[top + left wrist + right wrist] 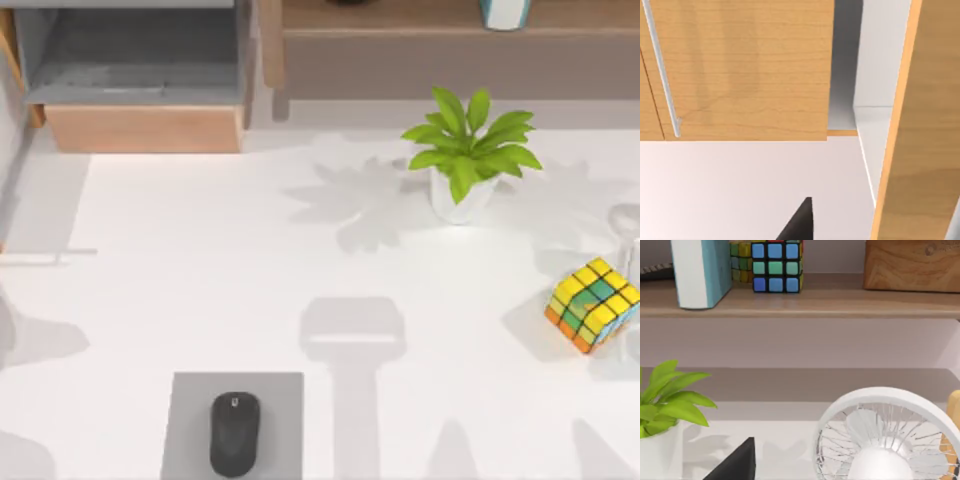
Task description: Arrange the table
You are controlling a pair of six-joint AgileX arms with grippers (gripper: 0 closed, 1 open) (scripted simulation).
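The white table (200, 260) spreads across the top view. On it a black mouse (234, 433) lies on a grey mat (285, 400) near the front edge. A green plant in a white pot (462, 190) stands at the back right, and a colourful cube (592, 304) sits tilted at the far right. A dark tip of my left gripper (800, 222) hovers over the tabletop in front of a wooden drawer front (740, 70) with a metal handle. A dark tip of my right gripper (737, 462) sits between the plant (665, 400) and a white fan (885, 440).
A drawer (140, 60) stands pulled out at the back left, its wood front (145, 128) over the table's edge. The shelf (805, 302) behind holds a blue-and-white book (700, 270), a second cube (776, 265) and a wooden box (912, 262).
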